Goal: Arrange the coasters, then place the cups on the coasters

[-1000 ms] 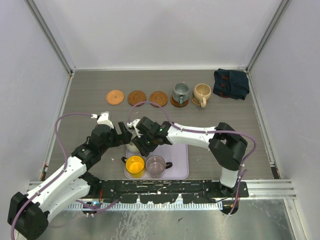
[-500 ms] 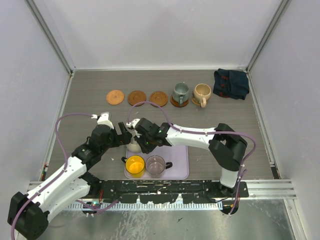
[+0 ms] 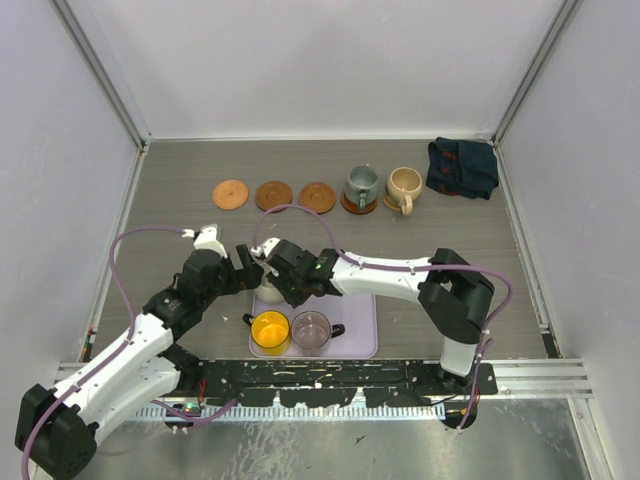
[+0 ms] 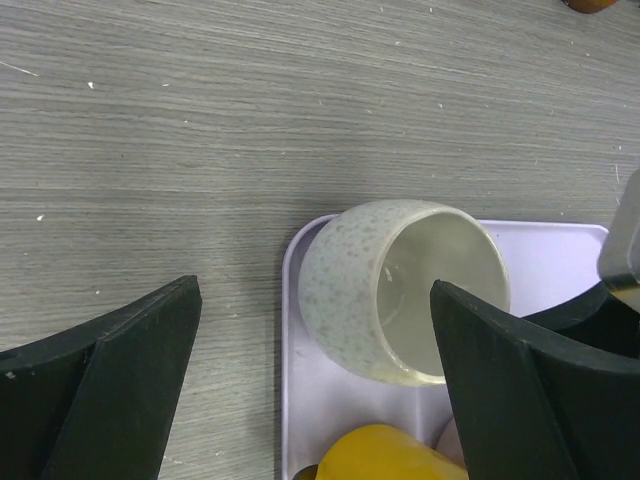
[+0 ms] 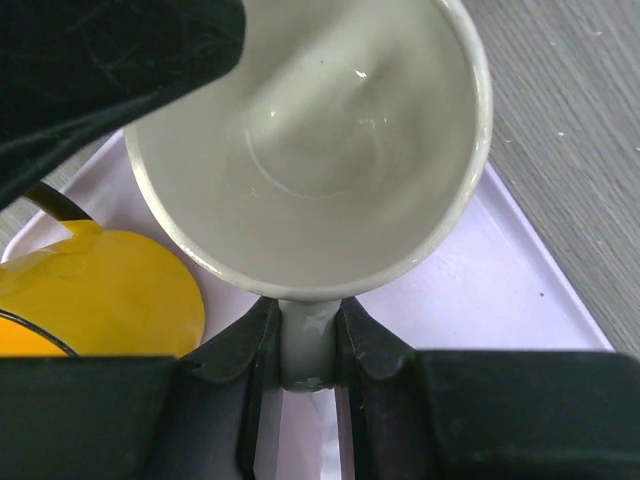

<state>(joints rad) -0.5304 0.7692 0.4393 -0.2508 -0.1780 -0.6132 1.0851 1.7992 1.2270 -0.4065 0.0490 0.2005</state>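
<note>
A cream-white cup (image 5: 310, 130) stands in the far left corner of the lavender tray (image 5: 500, 290). My right gripper (image 5: 307, 340) is shut on its handle (image 5: 307, 325). My left gripper (image 4: 315, 300) hangs open just left of it, its fingers well apart and touching nothing, with the cream-white cup (image 4: 400, 290) between and beyond them. From above, both grippers meet at the tray's far left corner and almost hide this cup. A yellow cup (image 3: 270, 330) and a glass cup (image 3: 311, 328) sit on the tray's near side. Three bare coasters (image 3: 273, 195) lie in a row. The grey-green cup (image 3: 361, 185) and beige cup (image 3: 404, 187) each stand on a coaster.
A dark blue folded cloth (image 3: 462, 166) lies at the far right corner. Grey walls close in the table on three sides. The yellow cup (image 4: 380, 455) is close beside the cream-white cup on the tray (image 4: 300, 400).
My right gripper has slid slightly left and closed its jaws on the cream-white cup's handle. The left arm has stayed put.
</note>
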